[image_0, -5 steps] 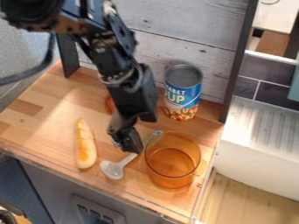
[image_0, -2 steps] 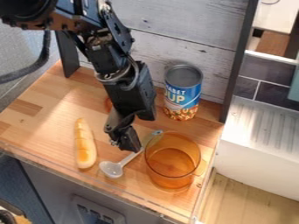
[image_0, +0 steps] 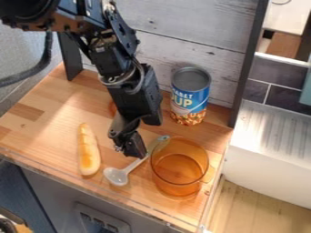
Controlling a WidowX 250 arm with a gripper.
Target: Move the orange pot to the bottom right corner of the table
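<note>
Looking down at a slant over the pincer (image_0: pixel 132 153)
From high on the front side of the worktop (image_0: pixel 45 107), I'm watching at moderately close range, with the camera facing past the pincer toward the plank wall (image_0: pixel 182 41) behind it. The angle is running steep enough that I'm seeing down into the orange pot (image_0: pixel 178 166) beside the pincer. I'm also catching the cabinet front (image_0: pixel 52 195) below it and the white ribbed surface (image_0: pixel 264 125) off to its picture-right.
</note>
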